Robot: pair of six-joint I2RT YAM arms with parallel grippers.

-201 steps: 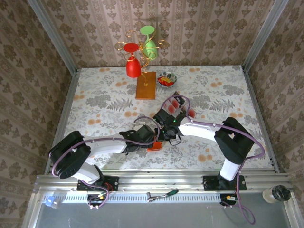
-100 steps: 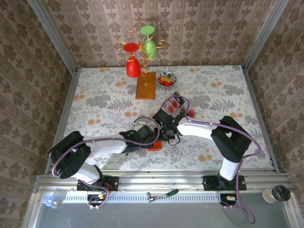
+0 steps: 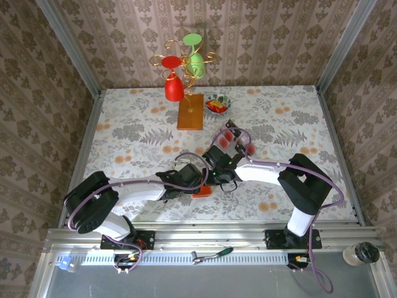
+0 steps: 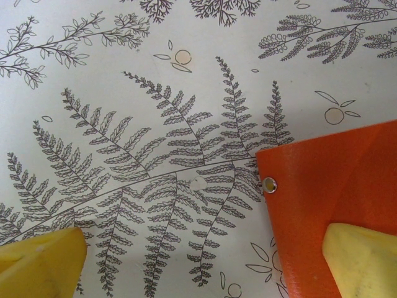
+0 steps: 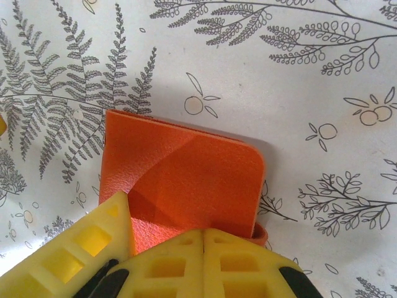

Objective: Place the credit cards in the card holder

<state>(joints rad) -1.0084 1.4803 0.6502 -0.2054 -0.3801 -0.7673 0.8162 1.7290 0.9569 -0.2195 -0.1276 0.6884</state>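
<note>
Looking down from above, the two arms meet at the middle of the tabletop [image 3: 124, 136] over the orange holder [image 3: 200, 192], which lies flat toward the near edge. The left pincer [image 3: 193, 184] stands at its left and the right pincer [image 3: 212, 178] at its right, both all but on top of it. The cards [image 3: 233, 136] lie loose on the far side, behind the right arm's wrist and well apart from the holder. The right arm is the nearer to them.

From the left wrist, the left pincer [image 4: 201, 264] gapes wide and grips nothing. The holder [image 4: 335, 186] sits to one side of the gap, not centred. One yellow finger [image 4: 363, 261] overlaps it, the other is over bare tabletop, and a corner with a snap [image 4: 269, 184] points into the gap.

From the right wrist, the right pincer [image 5: 203, 251] is closed, its tips over the near edge of the holder [image 5: 180, 177]. Whether they pinch a flap I cannot tell. A card, I judge, must be fetched from beyond it.
</note>
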